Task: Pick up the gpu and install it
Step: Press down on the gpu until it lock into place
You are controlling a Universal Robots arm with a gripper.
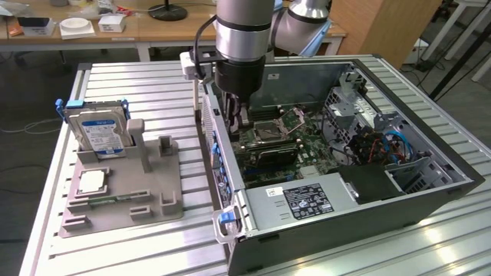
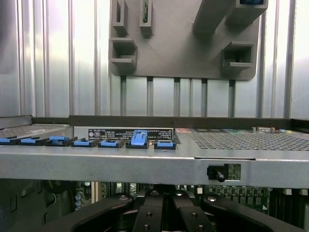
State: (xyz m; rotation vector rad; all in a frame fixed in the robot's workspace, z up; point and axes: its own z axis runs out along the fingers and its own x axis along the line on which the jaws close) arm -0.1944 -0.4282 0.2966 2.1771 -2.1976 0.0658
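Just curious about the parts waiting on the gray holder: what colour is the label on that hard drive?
Blue and white, on the hard drive; the exterior view shows it best.

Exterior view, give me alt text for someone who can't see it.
A robot arm reaches down into an open computer case on a slatted metal table, its gripper low over the motherboard by the case's wall. On the exterior view's left, a grey holder carries a blue-labelled hard drive and a square silver chip.

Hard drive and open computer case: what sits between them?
In the exterior view, the grey fixture's upright posts, then a bare strip of slatted table.
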